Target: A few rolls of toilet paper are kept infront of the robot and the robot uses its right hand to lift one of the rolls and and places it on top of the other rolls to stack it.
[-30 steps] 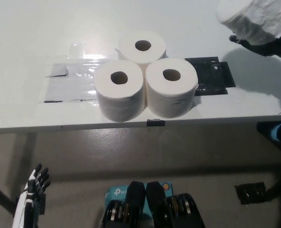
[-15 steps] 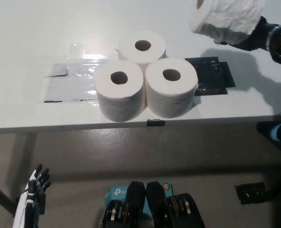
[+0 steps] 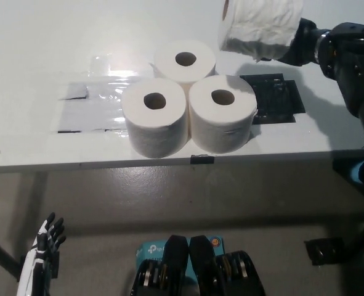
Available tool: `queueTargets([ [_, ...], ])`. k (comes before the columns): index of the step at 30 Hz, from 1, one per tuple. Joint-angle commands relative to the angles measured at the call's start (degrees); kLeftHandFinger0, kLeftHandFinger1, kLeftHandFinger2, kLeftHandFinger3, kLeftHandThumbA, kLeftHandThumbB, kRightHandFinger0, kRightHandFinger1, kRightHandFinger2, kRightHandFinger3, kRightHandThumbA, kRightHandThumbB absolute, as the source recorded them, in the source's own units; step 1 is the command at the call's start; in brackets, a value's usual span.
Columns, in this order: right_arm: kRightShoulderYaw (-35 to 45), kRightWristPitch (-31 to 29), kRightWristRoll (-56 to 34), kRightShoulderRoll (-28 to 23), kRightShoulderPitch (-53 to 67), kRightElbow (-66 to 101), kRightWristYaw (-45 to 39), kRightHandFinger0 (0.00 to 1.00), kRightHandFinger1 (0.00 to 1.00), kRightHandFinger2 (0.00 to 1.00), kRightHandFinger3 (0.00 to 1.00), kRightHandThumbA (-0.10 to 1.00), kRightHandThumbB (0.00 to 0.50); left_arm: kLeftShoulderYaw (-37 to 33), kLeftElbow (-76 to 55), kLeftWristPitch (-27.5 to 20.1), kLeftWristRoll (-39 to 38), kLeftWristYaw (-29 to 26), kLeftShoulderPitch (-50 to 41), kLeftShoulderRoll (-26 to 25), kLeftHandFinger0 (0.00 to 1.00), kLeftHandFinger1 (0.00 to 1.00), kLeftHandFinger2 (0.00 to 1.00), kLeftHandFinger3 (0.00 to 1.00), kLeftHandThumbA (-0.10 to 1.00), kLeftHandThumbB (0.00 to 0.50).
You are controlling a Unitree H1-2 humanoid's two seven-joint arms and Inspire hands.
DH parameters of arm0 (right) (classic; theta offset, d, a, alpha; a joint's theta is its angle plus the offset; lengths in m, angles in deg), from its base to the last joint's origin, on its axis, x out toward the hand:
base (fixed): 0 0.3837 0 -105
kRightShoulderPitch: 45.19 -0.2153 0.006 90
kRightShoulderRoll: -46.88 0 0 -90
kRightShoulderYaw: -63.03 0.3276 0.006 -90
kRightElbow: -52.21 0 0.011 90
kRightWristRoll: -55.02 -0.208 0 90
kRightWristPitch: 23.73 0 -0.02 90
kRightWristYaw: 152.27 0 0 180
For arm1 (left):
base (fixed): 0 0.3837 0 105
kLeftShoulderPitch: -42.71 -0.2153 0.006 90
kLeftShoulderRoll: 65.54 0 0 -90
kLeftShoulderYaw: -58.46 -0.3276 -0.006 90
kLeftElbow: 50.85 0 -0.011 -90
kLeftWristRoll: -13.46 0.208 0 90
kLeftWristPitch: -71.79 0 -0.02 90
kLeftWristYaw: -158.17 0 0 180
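Overhead, the black right robot hand grips a lifted roll on its side, above and right of the three upright rolls clustered on the tabletop, ready for stacking; white left robot hand idles low, fingers apart

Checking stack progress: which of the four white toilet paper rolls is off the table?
The white toilet paper roll at upper right, tipped sideways in the black right hand; the three others stand upright, clustered on the white table.

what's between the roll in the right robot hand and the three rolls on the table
Nothing in the head view: the held roll in the right robot hand hangs tilted up and right of the three rolls, with only bare table behind.
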Motion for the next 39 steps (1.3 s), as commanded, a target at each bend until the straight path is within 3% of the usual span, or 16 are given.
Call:
queueTargets([
  [1,-1.5,-3.7,1.6,-0.5,-5.3,0.8,0.6,0.0,0.0,0.01,0.26,0.67,0.105,0.1,-1.5,-0.3,0.4,-0.2,0.1,-1.1,1.0,1.0,1.0,1.0,1.0,0.211],
  [3,-2.1,-4.2,1.9,-0.5,-5.2,0.6,0.6,0.0,0.0,0.05,0.32,0.64,0.086,0.2,-1.6,0.1,0.3,-0.2,0.1,-1.1,1.0,1.0,1.0,1.0,1.0,0.221],
  [7,-6.0,-5.2,4.8,-0.5,-5.1,1.1,0.4,0.0,0.0,0.07,0.21,0.68,0.07,0.2,-1.6,0.1,0.4,-0.2,0.0,-1.2,1.0,1.0,1.0,1.0,1.0,0.216],
  [11,-9.6,-7.0,7.3,-0.6,-5.0,0.9,0.7,0.0,0.0,0.08,0.18,0.73,0.083,0.3,-1.6,0.0,0.2,-0.2,0.0,-1.1,1.0,1.0,1.0,1.0,1.0,0.212],
  [14,-10.2,-7.2,7.3,-0.7,-5.2,0.4,1.0,0.0,0.0,0.1,0.24,0.71,0.082,0.2,-1.7,0.2,0.4,-0.1,0.1,-1.2,1.0,1.0,1.0,1.0,1.0,0.21],
  [17,-11.3,-7.5,8.3,-0.6,-5.2,0.3,1.6,0.0,0.0,0.11,0.38,0.7,0.071,0.2,-1.8,0.3,0.3,-0.2,0.2,-1.2,1.0,1.0,1.0,1.0,1.0,0.216],
  [21,-11.8,-7.9,8.9,-0.5,-5.3,-0.5,1.5,0.0,0.0,0.07,0.36,0.66,0.074,0.1,-1.8,0.2,0.6,-0.3,0.3,-1.2,1.0,1.0,1.0,1.0,1.0,0.214],
  [23,-13.0,-8.9,10.3,-0.5,-5.5,-0.8,1.9,0.0,0.0,0.03,0.26,0.67,0.067,0.0,-2.0,0.4,0.7,-0.2,0.4,-1.3,1.0,1.0,1.0,1.0,1.0,0.205],
  [24,-12.7,-9.0,10.0,-0.4,-5.5,-1.0,2.0,0.0,0.0,0.01,0.35,0.66,0.071,0.0,-2.0,0.4,0.7,-0.2,0.4,-1.2,1.0,1.0,1.0,1.0,1.0,0.204],
  [25,-12.3,-9.0,9.6,-0.3,-5.6,-1.2,2.0,0.0,0.0,0.0,0.38,0.66,0.083,0.0,-1.9,0.5,0.5,-0.2,0.5,-1.2,1.0,1.0,1.0,1.0,1.0,0.204],
  [26,-12.2,-9.0,9.6,-0.2,-5.7,-1.4,2.0,0.0,0.0,0.0,0.37,0.65,0.086,0.0,-1.8,0.5,0.4,-0.1,0.5,-1.2,1.0,1.0,1.0,1.0,1.0,0.204],
  [28,-12.7,-9.1,10.5,-0.1,-5.9,-1.5,2.1,0.0,0.0,0.0,0.12,0.68,0.092,0.1,-1.8,0.7,0.5,-0.2,0.4,-1.2,1.0,1.0,1.0,1.0,1.0,0.211],
  [30,-13.3,-9.3,11.1,0.2,-6.2,-1.5,2.2,0.0,0.0,0.0,0.04,0.71,0.083,0.1,-1.9,0.7,0.6,-0.3,0.4,-1.1,1.0,1.0,1.0,1.0,1.0,0.217],
  [39,-14.6,-10.8,12.8,0.9,-7.7,-2.3,2.0,0.0,0.0,0.09,0.0,0.76,0.12,0.0,-2.0,0.1,0.9,-0.3,0.5,-1.1,1.0,1.0,1.0,1.0,1.0,0.2],
])
